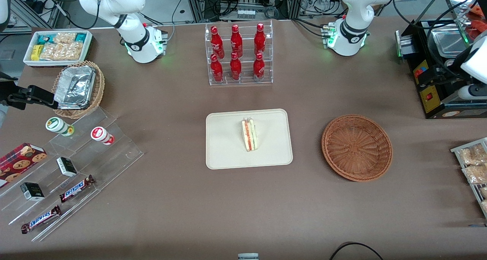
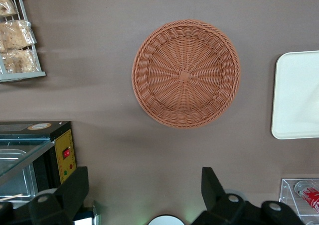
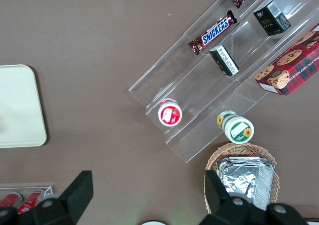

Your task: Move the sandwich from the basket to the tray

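Observation:
The sandwich (image 1: pixel 249 135) lies on the cream tray (image 1: pixel 228 153) at the middle of the table, its red and green filling edge showing. The round reddish-brown basket (image 1: pixel 357 147) sits empty beside the tray, toward the working arm's end. In the left wrist view the basket (image 2: pixel 185 74) is seen from high above, with a corner of the tray (image 2: pixel 299 95) beside it. My left gripper (image 2: pixel 144 177) is open and empty, high over bare table between the basket and the arm's base. The tray's edge also shows in the right wrist view (image 3: pixel 17 105).
A clear rack of red bottles (image 1: pixel 239 54) stands farther from the front camera than the tray. A black machine (image 1: pixel 437 73) and a rack of snack bags (image 1: pixel 473 165) flank the basket. A stepped acrylic shelf (image 1: pixel 72 168) and a tan foil-container basket (image 1: pixel 78 88) are at the parked arm's end.

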